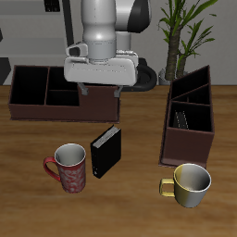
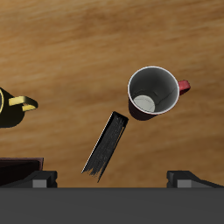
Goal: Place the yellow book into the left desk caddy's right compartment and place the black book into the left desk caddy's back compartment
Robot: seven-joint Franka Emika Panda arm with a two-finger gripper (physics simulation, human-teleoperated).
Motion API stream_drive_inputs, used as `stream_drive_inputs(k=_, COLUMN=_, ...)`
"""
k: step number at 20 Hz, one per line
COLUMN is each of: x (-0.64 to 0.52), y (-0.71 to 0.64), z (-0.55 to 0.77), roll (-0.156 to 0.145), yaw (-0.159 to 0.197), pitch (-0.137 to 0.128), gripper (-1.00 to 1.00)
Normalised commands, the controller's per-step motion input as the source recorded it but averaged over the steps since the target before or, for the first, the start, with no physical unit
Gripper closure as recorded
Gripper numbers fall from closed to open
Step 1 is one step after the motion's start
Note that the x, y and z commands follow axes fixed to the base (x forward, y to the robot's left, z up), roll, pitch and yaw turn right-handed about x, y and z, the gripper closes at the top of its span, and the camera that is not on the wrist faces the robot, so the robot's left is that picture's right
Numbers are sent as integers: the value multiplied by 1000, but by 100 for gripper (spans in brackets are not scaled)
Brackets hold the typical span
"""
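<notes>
Black book: thick rigid hardcover, standing upright on the table beside the red patterned mug, near the middle; likely light, cover smooth, best pinched across its thickness at the top edge. Gripper: hovering above, fingers spread apart, holding and touching nothing.

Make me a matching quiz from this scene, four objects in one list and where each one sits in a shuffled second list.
1. black book
2. red mug
3. yellow mug
4. yellow book

A. inside the left desk caddy
B. standing upright on the bare table
C. on the table next to the black book
D. on the table before that caddy's narrow end

Pairs: 1-B, 2-C, 3-D, 4-A
</notes>
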Motion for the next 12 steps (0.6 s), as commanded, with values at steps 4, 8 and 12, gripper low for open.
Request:
stream_drive_inputs(k=4, x=104, y=-153, z=-113, roll=-17, yaw=-45, pitch=16, gripper=-100)
stream_drive_inputs(k=8, x=203, y=21, z=-269, roll=-25, yaw=-67, pitch=-3, gripper=-100)
stream_drive_inputs(k=12, x=152, y=183, z=-333, roll=-3, yaw=-122, pitch=-8, gripper=-100)
